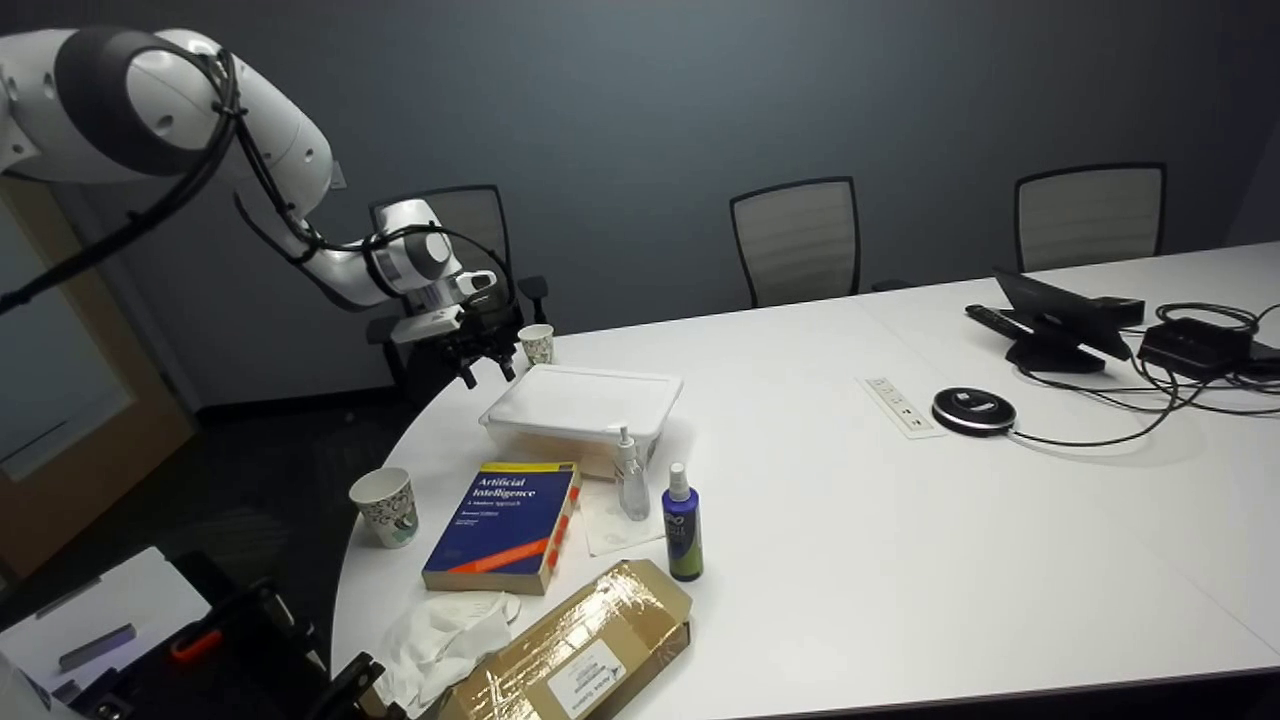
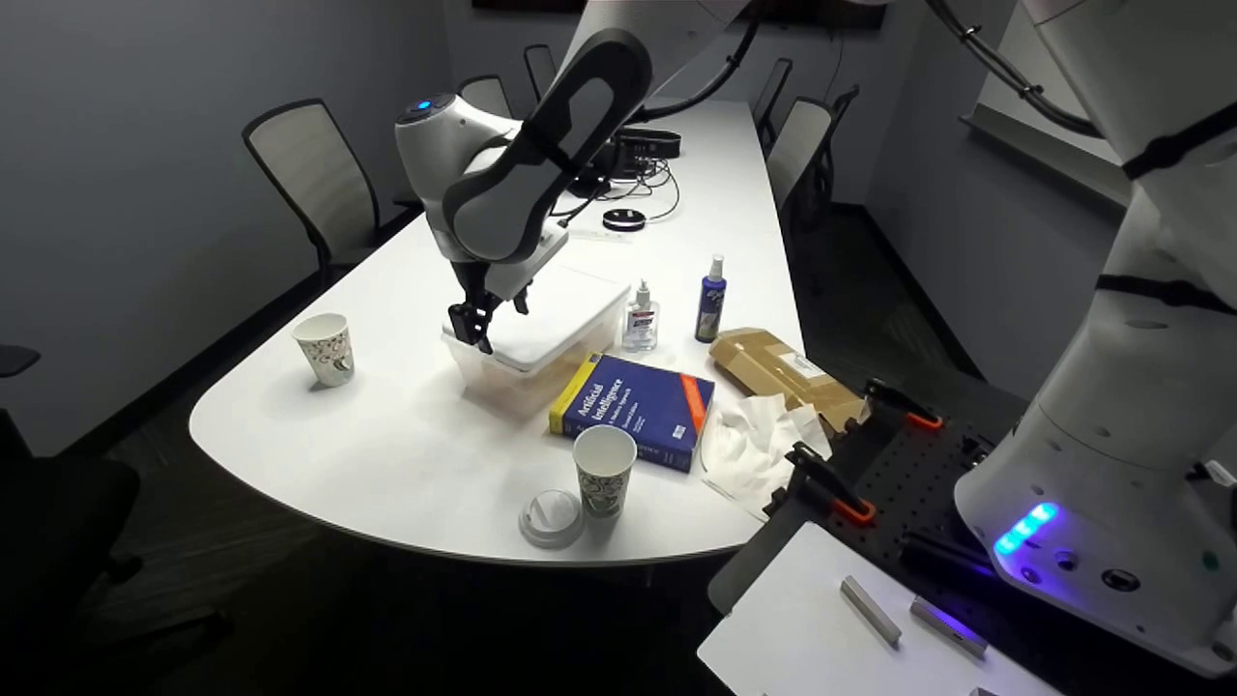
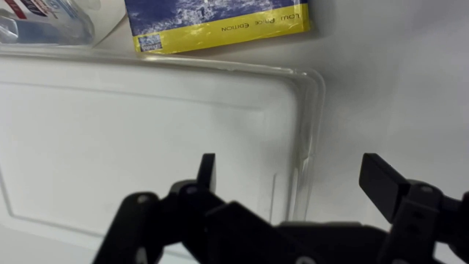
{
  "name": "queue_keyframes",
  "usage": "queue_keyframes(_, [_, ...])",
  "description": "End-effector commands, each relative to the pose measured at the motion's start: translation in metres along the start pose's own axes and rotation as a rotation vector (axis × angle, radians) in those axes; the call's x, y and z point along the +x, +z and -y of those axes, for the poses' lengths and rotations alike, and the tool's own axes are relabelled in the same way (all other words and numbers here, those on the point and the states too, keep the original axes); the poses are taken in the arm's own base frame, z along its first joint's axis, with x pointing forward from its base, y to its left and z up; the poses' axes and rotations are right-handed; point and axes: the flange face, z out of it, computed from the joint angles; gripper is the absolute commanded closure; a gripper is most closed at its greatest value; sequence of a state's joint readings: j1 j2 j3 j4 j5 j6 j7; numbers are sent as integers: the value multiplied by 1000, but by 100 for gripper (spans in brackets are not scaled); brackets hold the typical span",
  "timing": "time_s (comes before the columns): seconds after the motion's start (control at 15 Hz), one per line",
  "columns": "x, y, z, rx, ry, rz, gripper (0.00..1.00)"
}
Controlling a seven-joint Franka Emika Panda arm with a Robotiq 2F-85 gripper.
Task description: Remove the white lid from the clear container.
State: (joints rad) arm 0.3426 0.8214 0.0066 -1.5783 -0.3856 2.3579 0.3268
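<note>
Lid [image 1: 585,400]: flat atop container [image 2: 495,377], just beside book [image 1: 505,520]; presumably there as cover. Gripper [image 3: 288,161]: fingers [image 3: 383,189] spread wide, holding nothing; in wrist view, one over lid, one past its end edge. Appears so placed to pinch rim, then lift.

The gripper [image 3: 287,163] holds its fingers spread, one above the white lid [image 3: 146,135], the other past its edge, above the desk [image 3: 399,99]. The rim of the clear container [image 3: 312,106] borders the lid. Topmost in the wrist view: part of a bottle [image 3: 62,27] and a blue-and-yellow book [image 3: 220,26], its lettering upside down
</note>
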Motion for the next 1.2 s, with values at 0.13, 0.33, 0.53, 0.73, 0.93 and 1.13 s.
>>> queue_keyframes(0.13, [11,20,2,-30,45,-7,0])
queue_keyframes(0.33, [15,31,-3,-54,62,-6,0])
queue_keyframes(0.53, [19,37,-7,-63,76,-5,0])
queue_keyframes(0.73, [22,44,-12,-69,83,-2,0])
queue_keyframes(0.93, [23,52,-18,-87,94,0,0])
queue_keyframes(1.13, [22,60,-25,-102,117,8,0])
